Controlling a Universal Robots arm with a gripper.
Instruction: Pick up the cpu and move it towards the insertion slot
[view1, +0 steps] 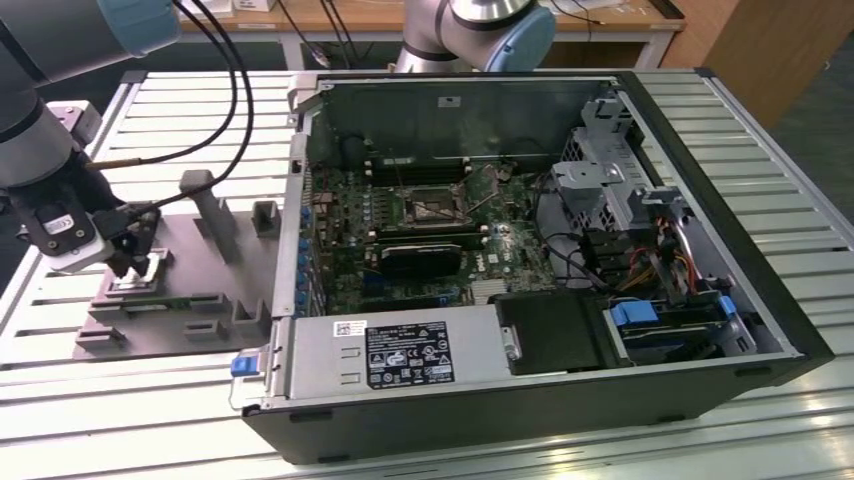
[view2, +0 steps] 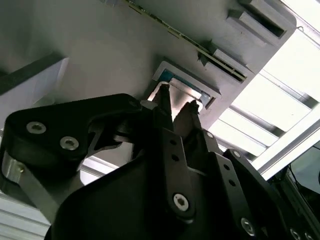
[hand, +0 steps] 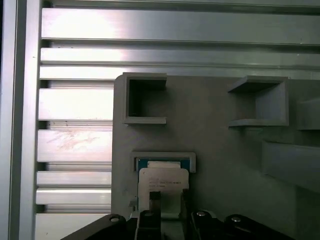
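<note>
Gripper (view2: 176, 106) fingertips stand slightly apart, clamping nothing, just over the cpu (hand: 165, 177), which we see lying in a recess of the grey tray (hand: 215, 145); its faint print is unreadable; the insertion slot (view1: 430, 203) sits well apart inside the open computer case (view1: 694, 150), whose power supply (view1: 320, 365) carries white labels; all rests on a slatted aluminium table (view1: 801, 180)
</note>
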